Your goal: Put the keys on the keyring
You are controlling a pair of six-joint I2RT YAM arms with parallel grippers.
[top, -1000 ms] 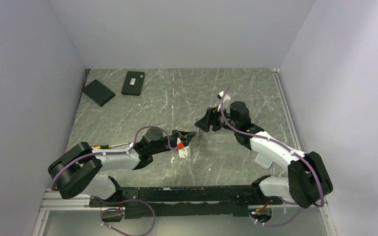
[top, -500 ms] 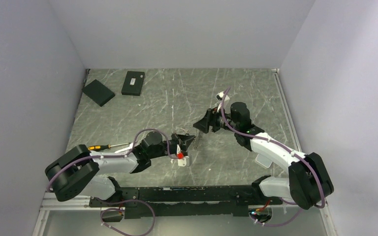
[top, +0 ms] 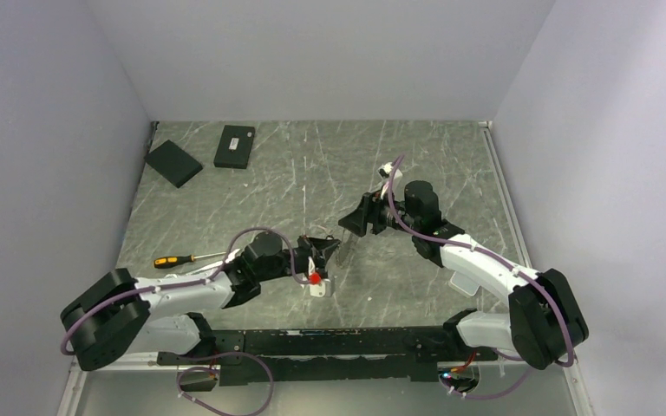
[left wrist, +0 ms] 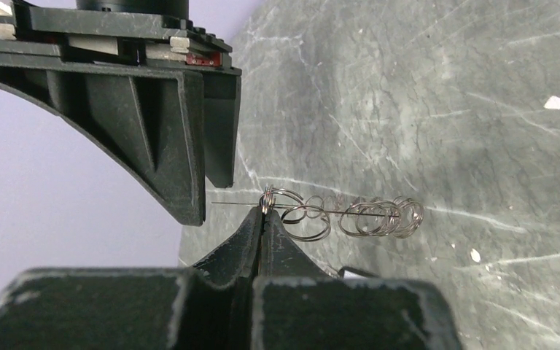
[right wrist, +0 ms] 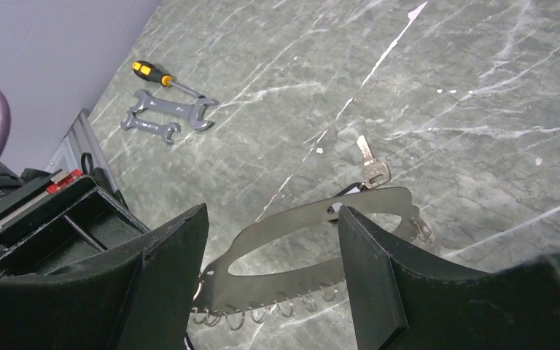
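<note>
1. Left gripper [left wrist: 264,219]: clenched. The jaws are pinched together on the rim of the keyring [right wrist: 284,284], holding it off the table [right wrist: 481,95] upright, hanging down from the fingertips.

2. Screwdriver [top: 178,259] and two wrenches [right wrist: 168,117]: lying on the table by the left forearm. Not part of the job.

3. Keyring: a thin metal hoop, oval in the right wrist view and seen edge-on as a bare line from the left wrist. A row of small rings [left wrist: 368,217] hangs along one side.
   - Handling, as judged: light, springy and slick. Held at one point only, it is likely to swing and flex under any push.
   - Best taken on the bare rim between the small rings, opposite the existing pinch.

4. Right gripper [right wrist: 273,211]: released, jaws wide apart. It faces the left gripper with the hoop lying across the gap between its fingers, and neither finger is seen pressing on it.

5. Key [right wrist: 371,169]: the only one clearly visible, just past the hoop's far edge. I cannot tell whether it hangs from the hoop or rests on the table.
   - Handling, as judged: small, flat, hard and slippery.
   - Grip it by the blade so the head hole is left free.

6. Black boxes [top: 173,163] [top: 235,146]: far left corner, well apart from the work.
</note>
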